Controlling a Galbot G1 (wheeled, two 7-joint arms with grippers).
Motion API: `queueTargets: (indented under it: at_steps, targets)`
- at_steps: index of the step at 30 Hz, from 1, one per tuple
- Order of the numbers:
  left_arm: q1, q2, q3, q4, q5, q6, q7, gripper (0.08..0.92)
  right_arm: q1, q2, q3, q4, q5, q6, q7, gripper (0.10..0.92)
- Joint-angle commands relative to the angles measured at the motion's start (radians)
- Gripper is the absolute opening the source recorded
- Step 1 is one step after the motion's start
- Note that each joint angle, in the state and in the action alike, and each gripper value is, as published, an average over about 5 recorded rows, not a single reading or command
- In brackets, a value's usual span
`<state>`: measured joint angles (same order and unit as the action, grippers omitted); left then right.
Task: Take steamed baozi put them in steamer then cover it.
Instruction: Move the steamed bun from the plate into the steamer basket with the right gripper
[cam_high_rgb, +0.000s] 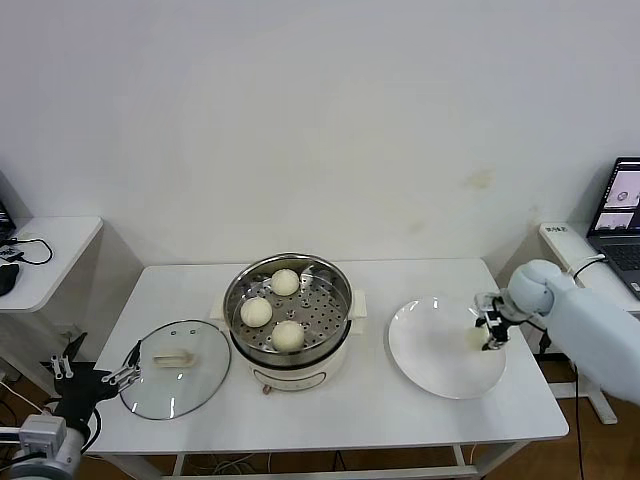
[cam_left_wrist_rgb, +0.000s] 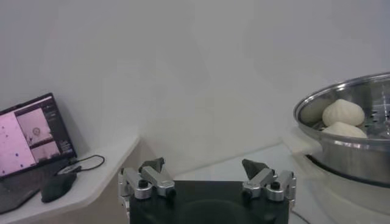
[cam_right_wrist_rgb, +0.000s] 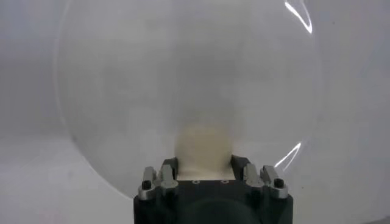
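Note:
The steel steamer (cam_high_rgb: 340, 288) on its cream base stands mid-table with three cream-white baozi on its perforated tray: one at the back (cam_high_rgb: 285, 282), one on the left (cam_high_rgb: 257, 312), one at the front (cam_high_rgb: 288, 335). Two of them (cam_left_wrist_rgb: 343, 112) show over the steamer rim (cam_left_wrist_rgb: 341, 139) in the left wrist view. Another baozi (cam_right_wrist_rgb: 203, 145) lies on the white plate (cam_high_rgb: 430, 350), and my right gripper (cam_high_rgb: 488, 335) is shut on it, one finger on each side. The glass cover (cam_high_rgb: 175, 368) lies flat left of the steamer. My left gripper (cam_high_rgb: 95, 380) hangs open off the table's left edge.
A side table (cam_high_rgb: 40, 260) with cables stands at the far left. A laptop (cam_high_rgb: 622, 215) sits on a desk at the far right. The white wall runs close behind the table.

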<state>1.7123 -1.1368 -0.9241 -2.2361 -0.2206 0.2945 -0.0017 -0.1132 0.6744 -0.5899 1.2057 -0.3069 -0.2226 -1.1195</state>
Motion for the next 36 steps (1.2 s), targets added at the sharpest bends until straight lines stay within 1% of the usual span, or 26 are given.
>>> queueTargets:
  at_steps: [1, 5, 10, 15, 20, 27, 36]
  targets:
    - [-0.008, 0.0, 0.006, 0.001, -0.001, 0.0, 0.0, 0.823, 0.354, -0.043, -0.26, 0.141, 0.195, -0.066, -0.002, 0.561]
    - [-0.012, 0.001, 0.008, 0.001, -0.004, -0.001, 0.001, 0.823, 0.531, -0.003, -0.388, 0.19, 0.306, -0.102, 0.008, 0.566]
    - [-0.017, 0.004, 0.01, 0.008, -0.006, -0.001, 0.001, 0.823, 0.706, 0.099, -0.509, 0.226, 0.44, -0.151, 0.045, 0.569]
    - [-0.019, 0.005, 0.011, 0.012, -0.006, -0.002, 0.001, 0.823, 0.77, 0.209, -0.563, 0.247, 0.568, -0.22, 0.098, 0.576]
    - [-0.018, 0.007, 0.004, 0.014, -0.006, -0.002, 0.001, 0.823, 0.751, 0.32, -0.586, 0.254, 0.7, -0.306, 0.175, 0.578]
    - [-0.017, 0.009, -0.002, 0.015, -0.007, -0.001, 0.001, 0.823, 0.68, 0.445, -0.592, 0.201, 0.785, -0.389, 0.258, 0.585]
    - [-0.023, 0.009, -0.005, 0.023, -0.008, 0.0, 0.002, 0.823, 0.552, 0.547, -0.584, 0.118, 0.761, -0.462, 0.34, 0.585]
